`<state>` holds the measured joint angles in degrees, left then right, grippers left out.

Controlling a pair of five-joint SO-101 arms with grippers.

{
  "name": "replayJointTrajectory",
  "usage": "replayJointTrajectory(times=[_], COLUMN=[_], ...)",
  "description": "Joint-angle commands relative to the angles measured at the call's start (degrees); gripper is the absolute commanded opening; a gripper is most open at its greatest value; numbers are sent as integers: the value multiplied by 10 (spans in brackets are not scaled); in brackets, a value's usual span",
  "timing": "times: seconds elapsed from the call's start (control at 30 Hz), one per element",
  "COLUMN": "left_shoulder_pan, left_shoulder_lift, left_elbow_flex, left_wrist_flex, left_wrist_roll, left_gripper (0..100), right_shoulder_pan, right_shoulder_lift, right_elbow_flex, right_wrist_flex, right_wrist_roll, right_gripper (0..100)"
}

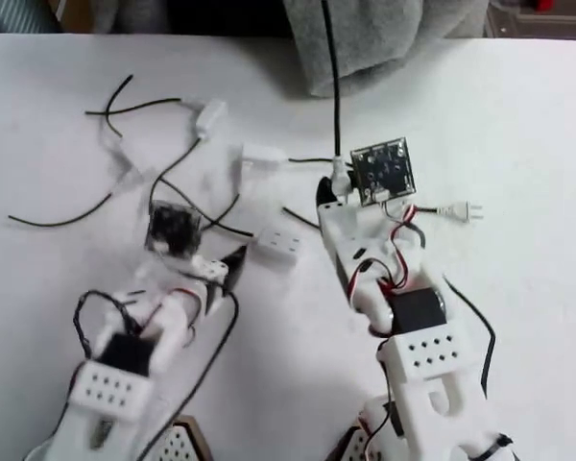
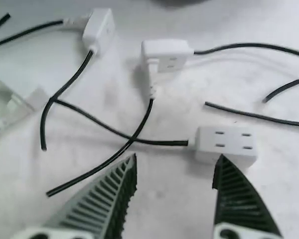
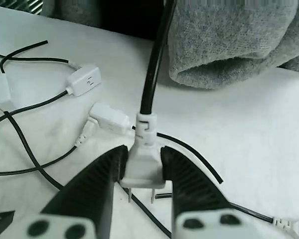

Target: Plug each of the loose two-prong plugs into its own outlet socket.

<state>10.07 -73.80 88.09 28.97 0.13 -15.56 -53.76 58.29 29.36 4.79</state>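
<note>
Right arm stretched forward over middle of white table. Right gripper jaws clamped on sides of white two-prong plug. Prongs point down toward table, cord end up, black cord leading off toward grey cloth at far edge.

Left arm bent low at near left. Left gripper jaws spread wide, holding nothing, just short of white outlet block. Block lies flat, slots facing up.

Second loose plug lies on table right of right arm, prongs pointing right.
</note>
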Motion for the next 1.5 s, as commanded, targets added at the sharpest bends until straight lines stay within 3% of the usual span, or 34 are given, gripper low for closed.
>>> replayJointTrajectory(times=[0.0, 0.13, 0.37, 0.67, 0.93, 1.1, 1.27, 1.47], left_shoulder_pan=[43, 106, 169, 154, 80, 77, 76, 76], left_shoulder_lift=[-107, -189, -264, -294, -300, -298, -298, -298], left_elbow_flex=[20, 46, 82, 82, 90, 90, 90, 90], left_wrist_flex=[-14, -15, -15, -3, -21, -19, -18, -11], left_wrist_roll=[5, 6, 6, -8, -31, -31, -34, -34], left_gripper=[249, 249, 246, 247, 246, 245, 245, 245], right_shoulder_pan=[-6, -14, -91, -178, -197, -224, -223, -222], right_shoulder_lift=[-18, -18, -18, -23, -23, -24, -30, -131], right_elbow_flex=[12, 24, 30, 81, 42, 1, -8, -11], right_wrist_flex=[-43, -64, -68, -101, 15, 91, 102, 155], right_wrist_roll=[-4, -4, -4, -4, -4, -4, -4, 3], right_gripper=[19, 19, 19, 19, 19, 19, 19, 19])
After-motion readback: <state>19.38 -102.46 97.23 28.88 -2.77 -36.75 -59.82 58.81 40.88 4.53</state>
